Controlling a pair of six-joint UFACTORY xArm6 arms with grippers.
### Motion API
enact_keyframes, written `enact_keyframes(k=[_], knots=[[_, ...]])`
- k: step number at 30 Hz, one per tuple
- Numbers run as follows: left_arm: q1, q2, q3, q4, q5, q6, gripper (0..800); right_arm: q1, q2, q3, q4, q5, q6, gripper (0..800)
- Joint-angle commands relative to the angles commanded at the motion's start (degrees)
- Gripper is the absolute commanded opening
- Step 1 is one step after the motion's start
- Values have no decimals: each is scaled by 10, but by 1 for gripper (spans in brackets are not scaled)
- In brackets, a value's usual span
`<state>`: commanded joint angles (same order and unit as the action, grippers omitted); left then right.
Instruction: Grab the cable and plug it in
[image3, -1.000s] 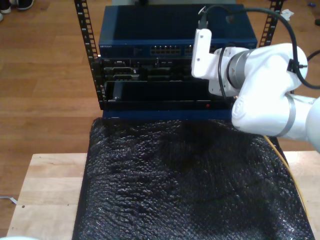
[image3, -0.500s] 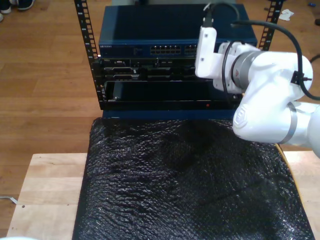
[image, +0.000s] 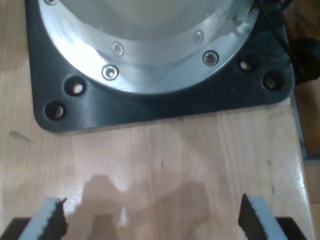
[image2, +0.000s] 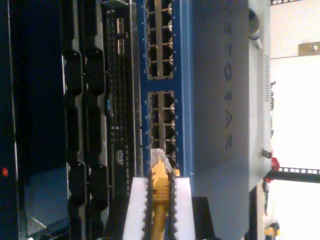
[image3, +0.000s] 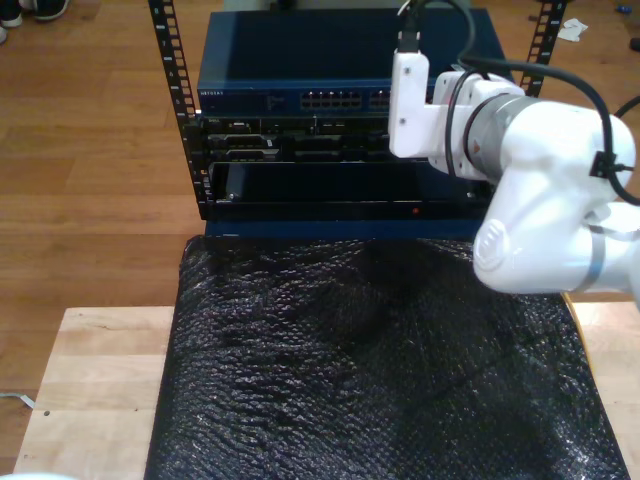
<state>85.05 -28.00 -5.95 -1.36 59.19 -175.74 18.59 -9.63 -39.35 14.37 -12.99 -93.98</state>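
The yellow-orange cable (image2: 160, 200) runs between the white fingers (image2: 137, 205) of my second gripper (image2: 160, 180), which is shut on it. Its small clear plug (image2: 159, 159) sticks out past the fingertips and sits close to a port block (image2: 161, 127) on the face of the blue switch (image2: 225, 100); whether it touches a port I cannot tell. In the exterior view the second arm (image3: 530, 170) reaches from the exterior view's right, with its wrist (image3: 410, 95) in front of the switch's (image3: 300, 70) port row. My first gripper (image: 152, 220) is open above bare wood, near an arm's base plate (image: 160, 107).
The switch sits on top of a black rack (image3: 300, 170) with dark modules below it. A black bubble-textured mat (image3: 370, 370) covers the wooden table (image3: 90, 380) in front of the rack. Thick black arm cables (image3: 560, 70) loop over the second arm.
The second arm's wrist has lifted a little and swung slightly toward the exterior view's right, closer to the switch's port row. The cable stays held.
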Motion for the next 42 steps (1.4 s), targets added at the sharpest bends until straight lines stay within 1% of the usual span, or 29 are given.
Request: enact_keyframes(k=[3,9,13,17,23,27,30,32,38,42], knots=[[0,0,0,0,0,0,800,0,-18,12,-5,0,2,0],[0,0,0,0,0,0,800,-3,-19,16,-14,1,-1,0],[0,0,0,0,0,0,800,-3,-37,33,-36,1,-2,0],[0,0,0,0,0,0,800,-3,-47,38,-55,0,-2,0],[0,0,0,0,0,0,800,0,-47,43,-58,-10,-4,0],[0,0,0,0,0,0,800,2,-43,49,-61,-27,-4,0],[0,0,0,0,0,0,800,2,-41,55,-73,-33,-4,0],[0,0,0,0,0,0,800,2,-36,55,-76,-55,-4,0],[0,0,0,0,0,0,800,1,11,40,-77,-116,-4,0],[0,0,0,0,0,0,800,0,24,32,-77,-146,-5,0]])
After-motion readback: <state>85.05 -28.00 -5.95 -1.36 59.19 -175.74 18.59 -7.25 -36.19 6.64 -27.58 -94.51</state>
